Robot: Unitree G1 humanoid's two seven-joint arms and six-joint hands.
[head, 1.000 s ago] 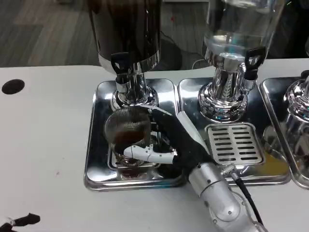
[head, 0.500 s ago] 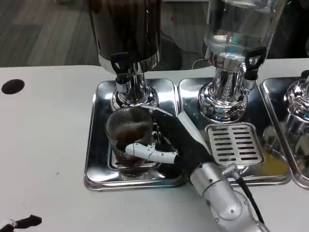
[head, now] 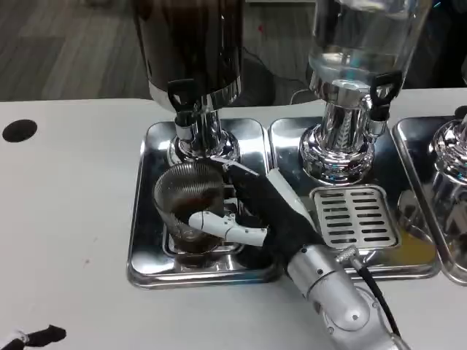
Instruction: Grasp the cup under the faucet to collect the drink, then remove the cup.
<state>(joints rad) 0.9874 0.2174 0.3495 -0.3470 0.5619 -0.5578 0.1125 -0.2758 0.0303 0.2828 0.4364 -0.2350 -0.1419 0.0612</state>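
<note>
A ribbed clear cup [head: 188,206] with dark drink in it stands on the drip grate of the left steel tray [head: 146,240], below the dark dispenser's faucet [head: 186,120]. My right hand [head: 252,211] reaches around the cup from its right side, one white finger curled across its front. The fingertips of my left hand [head: 36,337] show at the bottom left corner of the table, holding nothing.
A second dispenser [head: 349,109] with a clear tank stands on the middle tray with a slotted grate [head: 354,216]. A third dispenser [head: 452,160] shows at the right edge. A black hole [head: 20,130] marks the table at left.
The cup at my right hand has shifted a little left. The left hand's fingertips stay at the bottom left.
</note>
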